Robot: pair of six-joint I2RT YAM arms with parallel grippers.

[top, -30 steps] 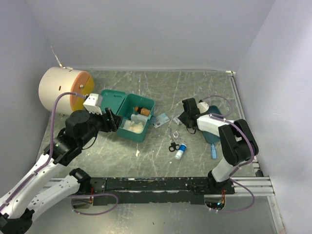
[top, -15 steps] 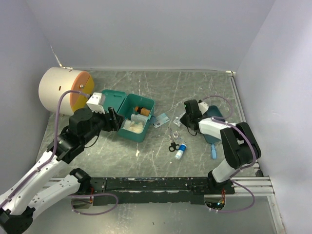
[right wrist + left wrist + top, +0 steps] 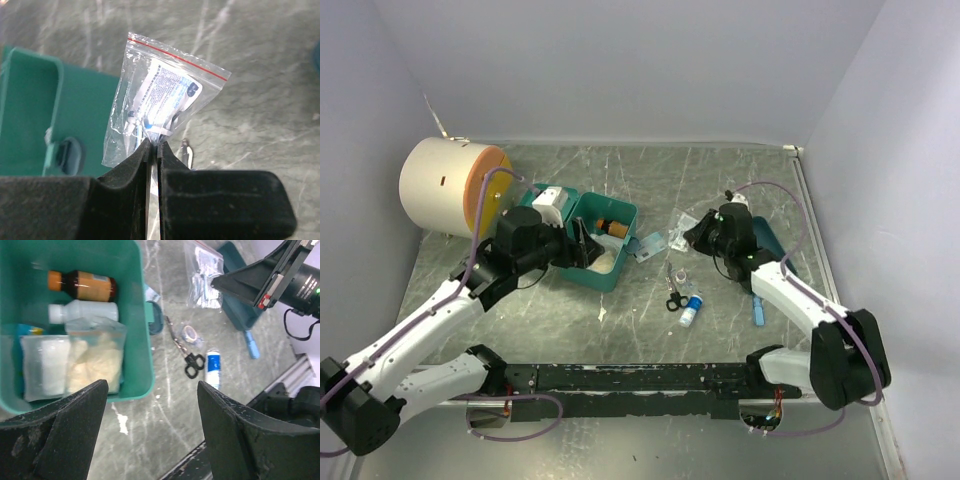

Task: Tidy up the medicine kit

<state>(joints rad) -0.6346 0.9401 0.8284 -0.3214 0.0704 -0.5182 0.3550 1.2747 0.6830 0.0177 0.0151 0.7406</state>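
top view: the medicine kit [image 3: 615,265], a teal box with its lid thrown back, sits left of centre on the grey surface [image 3: 650,180], near a big cream cylinder [image 3: 440,185]. your left hand [image 3: 582,243] hovers over the open box, jaws spread wide and holding nothing. your right hand [image 3: 696,233] is raised to the right of the kit and pinches a clear zip bag [image 3: 682,222]. scissors [image 3: 674,297] and a blue-and-white tube [image 3: 691,311] lie loose on the surface between the arms.

left wrist view: you look at a slant between two parted fingers [image 3: 55,440] into the kit [image 3: 144,300]. inside lie a brown bottle [image 3: 82,284], a white bottle [image 3: 85,311] and soft bags of white padding [image 3: 75,362]. bare teal floor shows beyond the bottles.

right wrist view: the jaws are shut tight on the bag's lower corner. the bag [image 3: 160,100] stands up from the pinch, with printed sachets inside. the kit's wall and latch [image 3: 30,105] are to its left.

the kit looks stiff, smooth and fairly light, so a nudge may slide it and the hinged lid may flop. take it by a side wall's rim, not the lid. the bag is limp and slick.
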